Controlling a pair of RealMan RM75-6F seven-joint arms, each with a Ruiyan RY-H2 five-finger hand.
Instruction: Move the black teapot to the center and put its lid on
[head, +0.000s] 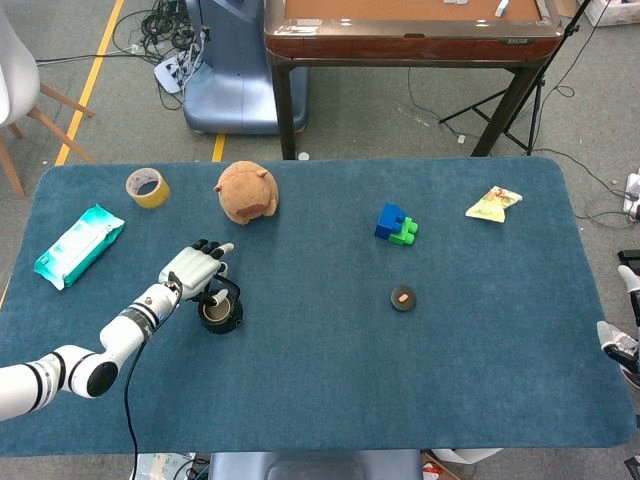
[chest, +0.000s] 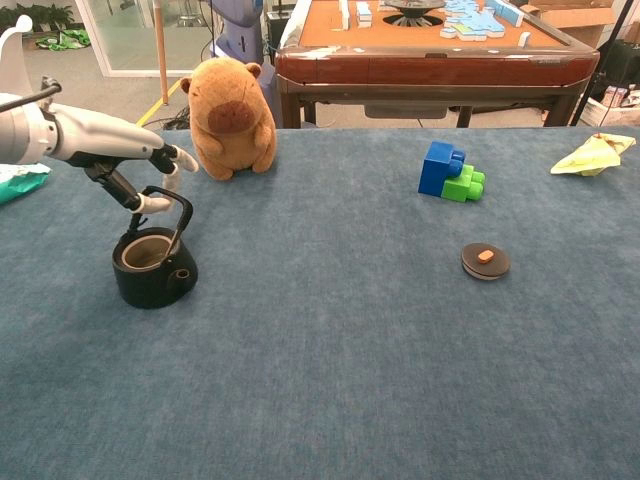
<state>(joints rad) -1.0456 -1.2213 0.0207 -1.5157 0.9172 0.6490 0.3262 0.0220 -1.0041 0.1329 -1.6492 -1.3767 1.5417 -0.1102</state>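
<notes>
The black teapot (head: 220, 314) stands lidless on the left part of the blue table, its bail handle upright (chest: 172, 205). My left hand (head: 192, 268) hovers just behind and left of the teapot (chest: 150, 275). In the chest view the left hand (chest: 120, 150) has its fingers stretched out above the handle, and its thumb tip touches the handle's top. The round black lid (head: 403, 298) with an orange knob lies right of centre (chest: 485, 261). Only a sliver of my right hand (head: 617, 340) shows at the table's right edge.
A brown capybara plush (head: 247, 191) sits behind the teapot. A yellow tape roll (head: 147, 187) and a teal wipes pack (head: 79, 244) lie far left. Blue-green blocks (head: 395, 225) and a yellow wrapper (head: 493, 203) lie at the back right.
</notes>
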